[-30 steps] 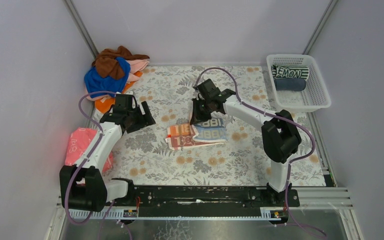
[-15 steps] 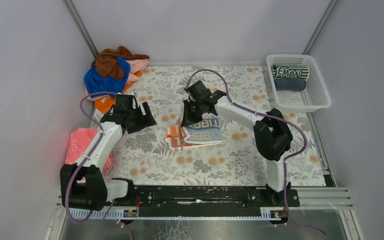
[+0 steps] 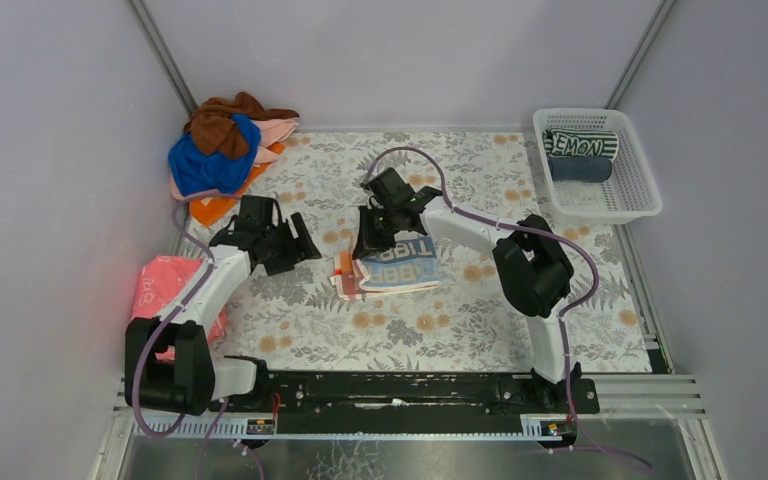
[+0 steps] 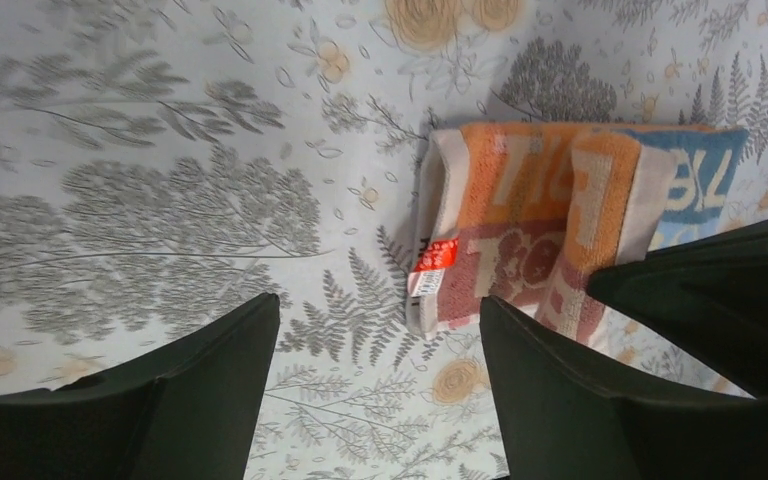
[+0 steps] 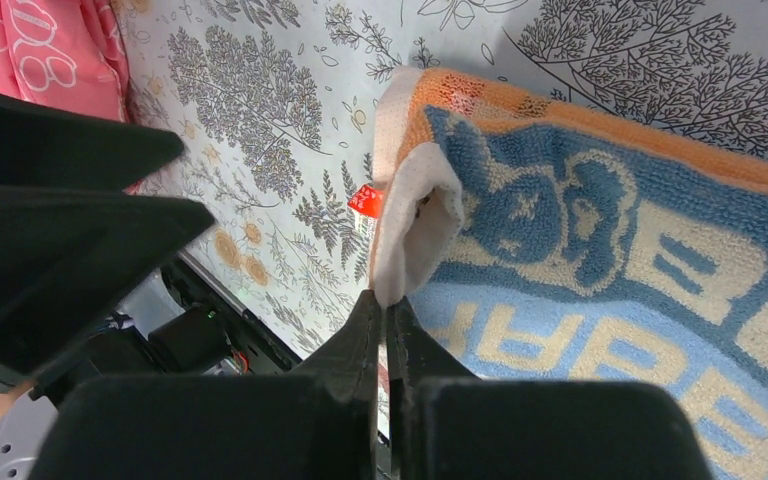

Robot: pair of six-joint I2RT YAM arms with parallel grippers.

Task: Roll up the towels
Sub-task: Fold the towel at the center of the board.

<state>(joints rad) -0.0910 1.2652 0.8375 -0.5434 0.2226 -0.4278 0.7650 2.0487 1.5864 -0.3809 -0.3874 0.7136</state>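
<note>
The letter-printed blue-orange-white towel [image 3: 396,270] lies mid-table, its far layer folded over toward the left. My right gripper [image 3: 368,238] is shut on that towel's white corner [image 5: 408,235], which it holds lifted above the blue lettered face [image 5: 610,250]. My left gripper [image 3: 298,246] hovers open just left of the towel, with only the tablecloth between its fingers [image 4: 210,385]. The towel's orange end and red tag [image 4: 520,230] lie just beyond its tips. A heap of brown, blue, pink and orange towels [image 3: 222,150] sits at the back left.
A white lattice basket [image 3: 644,175] at the back right holds a rolled striped towel [image 3: 580,144] and a dark roll [image 3: 578,168]. A reddish-pink flat item with white print [image 3: 165,290] lies at the left edge beside the left arm. Walls close in on three sides.
My right gripper has carried the towel's corner leftward, folding the blue side over the orange part. My left gripper has come right and nearer, toward the towel's left end.
</note>
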